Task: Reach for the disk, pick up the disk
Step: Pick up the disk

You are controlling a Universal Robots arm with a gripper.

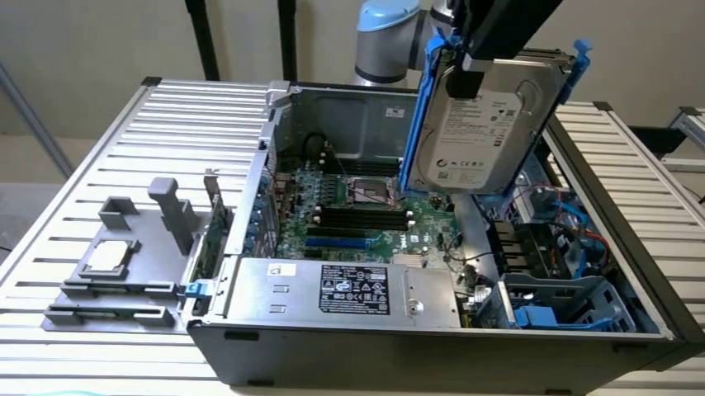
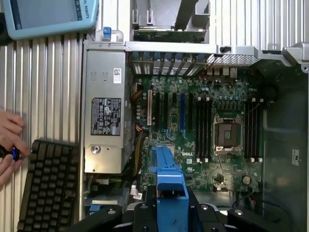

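In the exterior view, the nearest thing is the open computer case, lying on its side on the slatted metal tabletop. Along its near wall sits the silver power supply with a black printed label, and to the exterior view's right of it a grey drive cage with blue plastic parts and loose blue cables. On the tabletop at the exterior view's left, just beside the case, stands a grey fixture carrying a small square silver chip. Further in, the green motherboard lies flat in the case, with its dark memory slots and the processor socket.

Above the case, well clear of the motherboard, hangs the disk: a silver-grey hard drive with a white barcode label, edged by a bright blue frame, held upright and slightly tilted. The pincer is clamped on the disk at its top edge, its dark fingers closed on either side of it. Behind it rises the pale blue joint of the robot arm.

In the wrist view, the pincer grips the blue frame of the disk, with the motherboard beyond. Beside the case lie a black keyboard and a person's hand; farther off rests a teach pendant.
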